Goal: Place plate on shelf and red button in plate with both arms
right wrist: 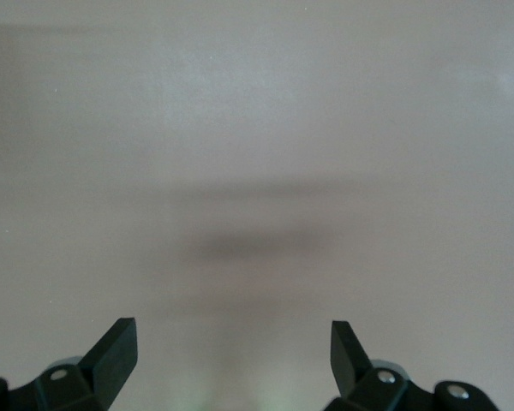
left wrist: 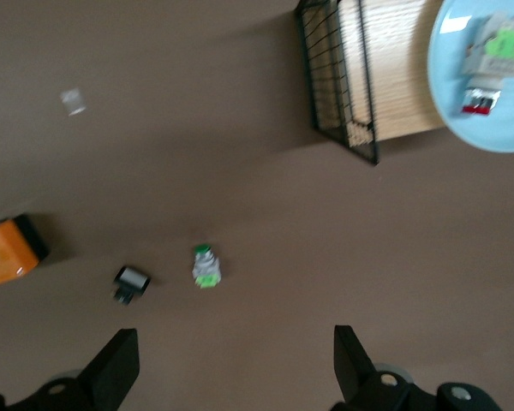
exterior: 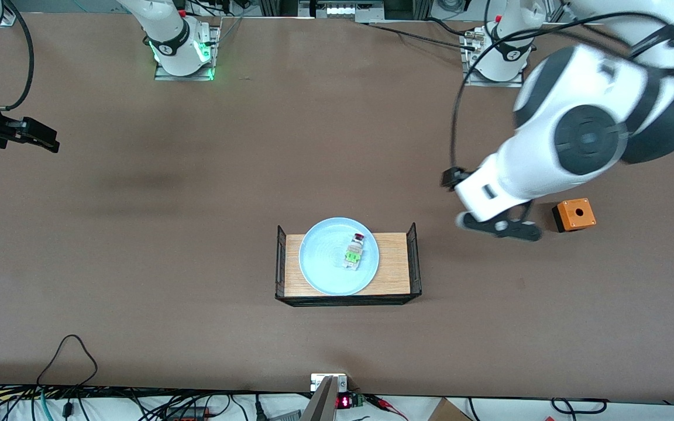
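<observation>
The pale blue plate lies on a wooden rack with black mesh ends at mid-table. The red button, with a whitish body, green block and red cap, lies on the plate. Both also show in the left wrist view: the plate and the red button. My left gripper is open and empty, in the air over the table between the rack and an orange box; its jaws are spread wide. My right gripper is open and empty at the right arm's end of the table.
An orange box with a round hole stands toward the left arm's end. The left wrist view shows a green-capped unit and a small black-and-white part on the table beside the orange box. Cables run along the near edge.
</observation>
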You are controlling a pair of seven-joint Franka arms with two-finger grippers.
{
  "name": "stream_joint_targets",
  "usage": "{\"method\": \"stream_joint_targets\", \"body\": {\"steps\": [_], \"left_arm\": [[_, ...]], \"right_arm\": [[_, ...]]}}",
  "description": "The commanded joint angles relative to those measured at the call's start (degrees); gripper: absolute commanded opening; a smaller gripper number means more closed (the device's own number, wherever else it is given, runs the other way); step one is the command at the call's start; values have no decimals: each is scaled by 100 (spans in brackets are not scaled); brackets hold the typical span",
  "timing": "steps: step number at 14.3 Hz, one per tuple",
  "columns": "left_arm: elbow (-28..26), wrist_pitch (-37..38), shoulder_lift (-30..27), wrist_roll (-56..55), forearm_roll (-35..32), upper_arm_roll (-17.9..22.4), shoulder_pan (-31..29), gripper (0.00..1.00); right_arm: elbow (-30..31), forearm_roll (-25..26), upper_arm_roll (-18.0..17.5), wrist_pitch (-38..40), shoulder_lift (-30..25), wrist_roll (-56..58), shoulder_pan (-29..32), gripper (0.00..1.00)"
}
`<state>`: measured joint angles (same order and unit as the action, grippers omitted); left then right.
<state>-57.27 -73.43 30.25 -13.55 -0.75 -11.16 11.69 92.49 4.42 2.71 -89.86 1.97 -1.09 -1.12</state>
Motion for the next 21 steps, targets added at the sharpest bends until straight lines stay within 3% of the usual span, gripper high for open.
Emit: {"method": "stream_joint_targets", "body": {"steps": [1, 4, 6, 8, 12, 21], "left_arm": [[-1265, -47, -1027, 62, -22, -88, -280, 100], [-2556, -739, -1905, 1138, 66, -18, -842, 100], [-3602, -1548, -2643, 1862, 66, 402, -896, 100], [-4080, -1700, -3076, 1864, 75, 658, -896, 100], [-4064, -1911, -3350, 1847, 198, 1352, -896, 100], [-3959, -1780, -3377, 1829, -30, 1283, -896, 100]], "right_arm": [[-3, -90, -16, -119, -92, 83, -2, 100], [6, -90, -25, -76, -100, 83, -2, 100], [6, -90, -25, -120, -100, 83, -11, 100], [15, -90, -25, -85, -100, 83, -11, 100], [15, -81, -42, -94, -100, 92, -20, 100], [6, -81, -42, -93, -100, 83, -20, 100]]}}
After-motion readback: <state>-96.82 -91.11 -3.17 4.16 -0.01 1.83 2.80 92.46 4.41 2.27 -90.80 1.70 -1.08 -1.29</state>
